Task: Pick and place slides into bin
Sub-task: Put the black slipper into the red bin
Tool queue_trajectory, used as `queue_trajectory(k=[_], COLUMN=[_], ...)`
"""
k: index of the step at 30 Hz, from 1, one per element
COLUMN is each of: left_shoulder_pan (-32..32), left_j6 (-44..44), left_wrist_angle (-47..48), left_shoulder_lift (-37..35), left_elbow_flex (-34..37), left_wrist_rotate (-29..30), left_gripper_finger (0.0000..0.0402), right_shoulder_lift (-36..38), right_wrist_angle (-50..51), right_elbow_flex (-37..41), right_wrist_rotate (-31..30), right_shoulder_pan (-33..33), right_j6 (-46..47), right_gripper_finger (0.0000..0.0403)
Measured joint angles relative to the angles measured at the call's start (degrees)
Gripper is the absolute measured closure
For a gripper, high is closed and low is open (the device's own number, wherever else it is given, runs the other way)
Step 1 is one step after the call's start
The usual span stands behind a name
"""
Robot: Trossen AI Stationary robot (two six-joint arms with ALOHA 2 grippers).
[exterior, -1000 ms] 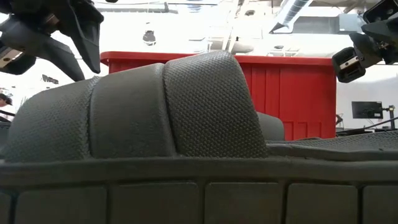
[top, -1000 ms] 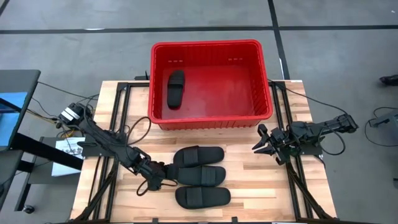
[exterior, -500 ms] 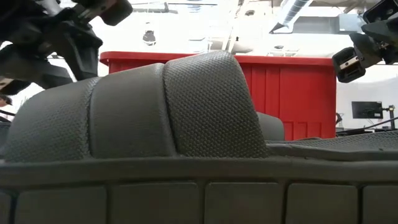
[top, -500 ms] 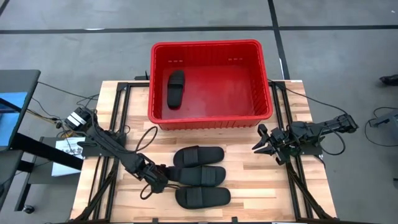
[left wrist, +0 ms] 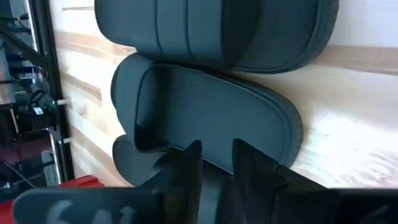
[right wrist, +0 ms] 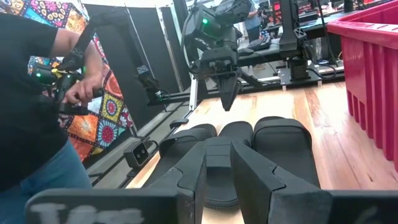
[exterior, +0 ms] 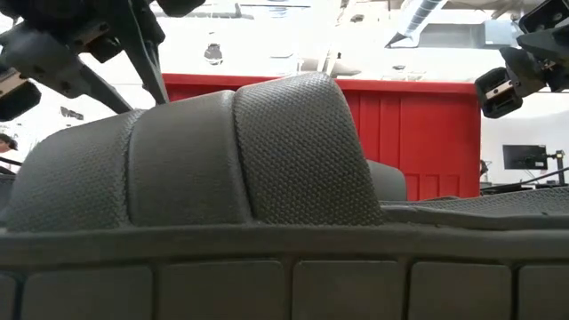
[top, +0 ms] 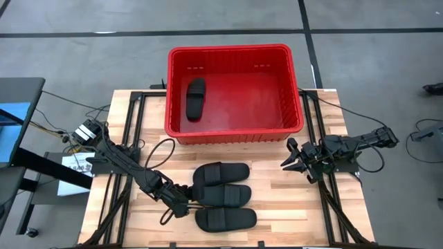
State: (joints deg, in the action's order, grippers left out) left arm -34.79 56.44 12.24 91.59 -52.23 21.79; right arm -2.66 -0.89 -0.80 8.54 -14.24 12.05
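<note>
Three black slides lie side by side, soles down, on the wooden table (top: pixel 304 200): a far one (top: pixel 221 173), a middle one (top: pixel 225 196) and a near one (top: pixel 226 219). A fourth slide (top: pixel 196 97) lies on the floor of the red bin (top: pixel 284 114), at its left side. My left gripper (top: pixel 184 201) is slightly open and points down just over the middle slide's left end (left wrist: pixel 205 118); in the right wrist view its tip (right wrist: pixel 226 102) shows clear above the slides. My right gripper (top: pixel 287 158) is open and empty, to the right of the slides.
The bin stands at the table's far middle, and its near wall (top: pixel 235 133) is close behind the slides. Black frame rails (top: pixel 131 138) run along both sides of the table. A person (right wrist: pixel 37 99) stands beyond the table's near edge holding a controller.
My left gripper has moved toward the table's near edge and a little to the right, closing in on the middle slide's left end. The slides and my right arm have kept still.
</note>
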Motion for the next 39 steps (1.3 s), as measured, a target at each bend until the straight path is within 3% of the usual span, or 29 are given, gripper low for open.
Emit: queue_trajectory(k=[13,24,39], left_shoulder_pan=[0.0,0.1,2.5], left_j6=[1.5,4.1,7.4], left_wrist_angle=[7.1,7.4,6.0], left_shoulder_lift=[0.3,0.4,0.4], left_elbow_flex=[0.0,0.0,0.0], left_wrist_rotate=[0.7,-4.0,-6.1], left_gripper_finger=[0.0268,0.0266,0.0266], right_shoulder_lift=[0.0,0.0,0.0], right_wrist_angle=[0.0,0.0,0.0], right_elbow_flex=[0.0,0.0,0.0], right_wrist_rotate=[0.0,0.0,0.0], right_shoulder_pan=[0.0,0.0,0.0], right_j6=[0.0,0.0,0.0], right_gripper_finger=[0.0338,0.0338,0.0338])
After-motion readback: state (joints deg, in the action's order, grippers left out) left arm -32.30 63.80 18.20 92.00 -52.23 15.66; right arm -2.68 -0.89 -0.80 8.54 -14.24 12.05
